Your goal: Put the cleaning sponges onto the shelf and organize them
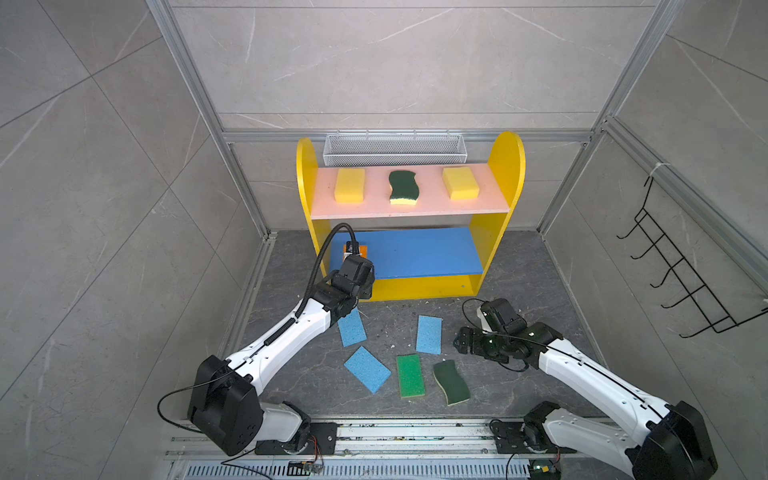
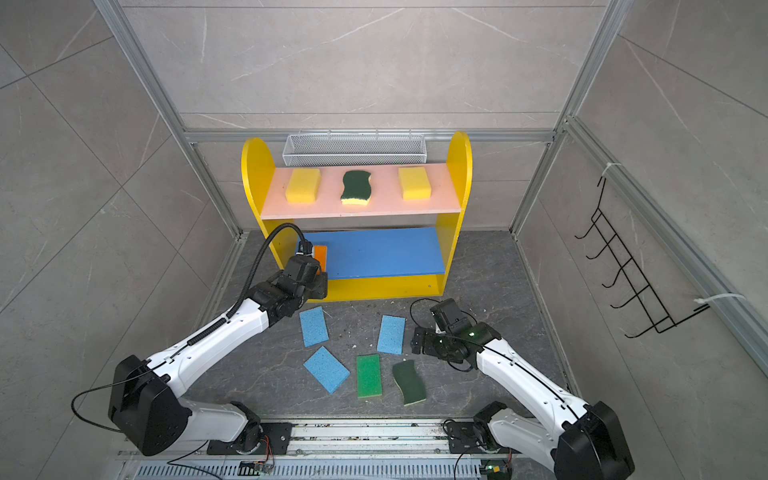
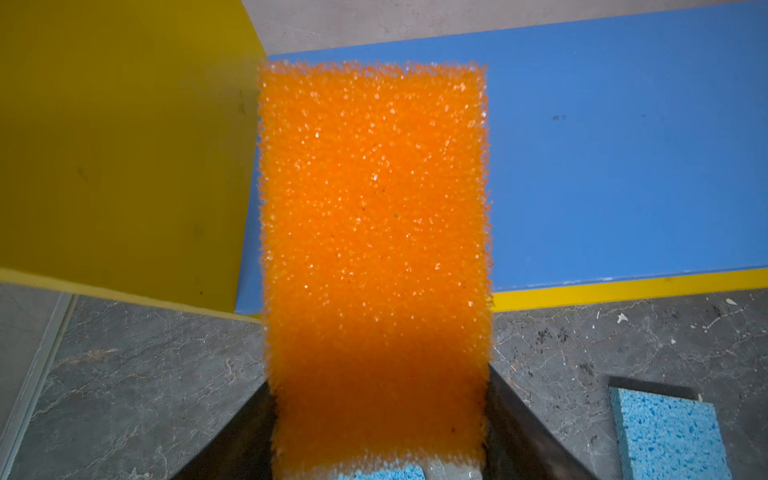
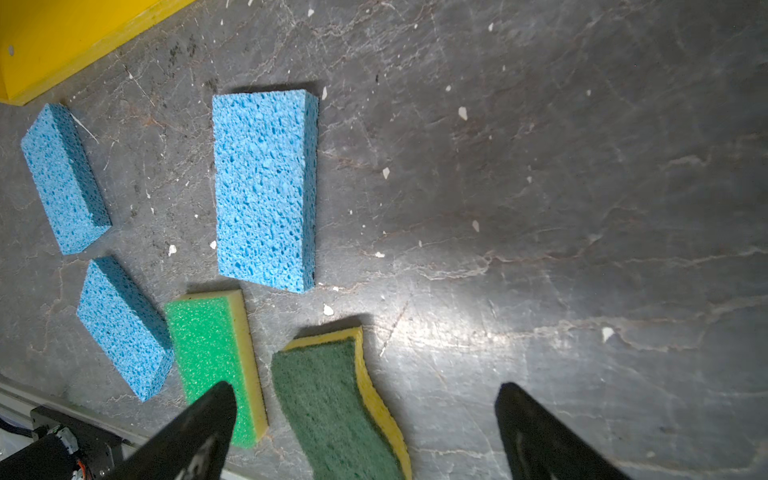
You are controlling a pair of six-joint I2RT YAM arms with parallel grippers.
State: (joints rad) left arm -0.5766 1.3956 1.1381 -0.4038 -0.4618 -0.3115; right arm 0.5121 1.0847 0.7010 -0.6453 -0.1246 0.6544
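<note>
1. The left gripper (image 3: 379, 378) grips the orange sponge (image 3: 374, 208) over the left end of the shelf's (image 1: 505, 166) blue board (image 3: 623, 145).
2. The right gripper (image 4: 365, 387) is wide open and holds nothing, above the floor (image 4: 582, 208).
3. Two yellow sponges (image 1: 350, 185) and a wavy scourer (image 1: 402, 188) sit on the pink board (image 1: 415, 210).

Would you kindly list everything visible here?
shelf: one, yellow, pink and blue boards, rear centre
yellow sponges: two, yellow, pink board ends
wavy scourers: two, dark green, pink board and floor
blue sponges: three, light blue, floor
green sponge: one, green, floor
orange sponge: one, orange, at blue board's left
mesh basket: one, white, behind shelf
hook rack: one, black, right wall
left end effector: one, black, gripping orange sponge
right end effector: one, black, open above floor
</note>
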